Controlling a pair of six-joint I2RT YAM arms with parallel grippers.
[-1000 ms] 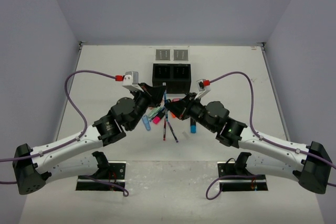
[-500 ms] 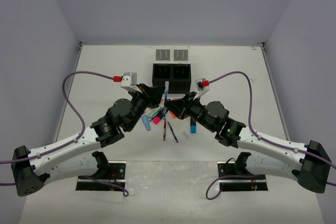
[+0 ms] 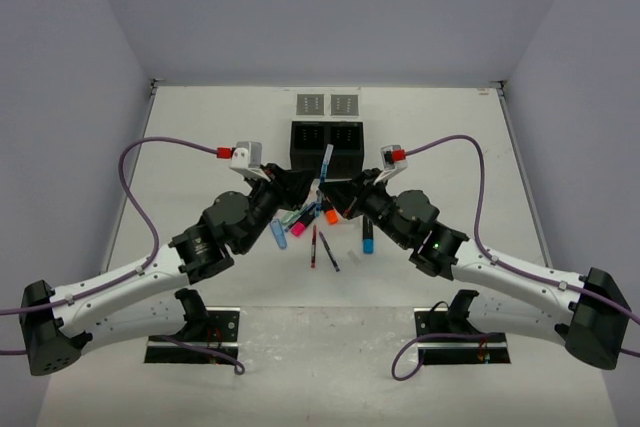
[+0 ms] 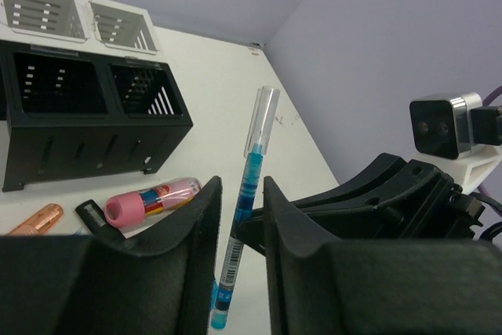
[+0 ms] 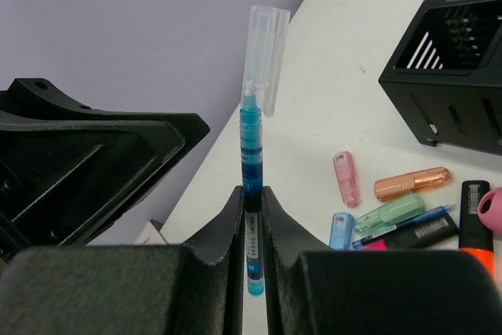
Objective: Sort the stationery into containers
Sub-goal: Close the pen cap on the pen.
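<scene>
Right gripper [image 5: 251,194]: pressed tight on the blue pen [image 5: 251,139], holding it upright above the table [image 3: 200,127].
Left gripper [image 4: 239,187]: fingers spread either side of that pen, not gripping it.
Black box [image 4: 78,127]: both compartments look empty.
Grey trays [image 3: 312,104]: nothing seen inside.
Pile [image 3: 300,228]: highlighters and pens lie loose in front of the box.
Progress: barely begun, I'd say, with nearly everything left to sort.
</scene>
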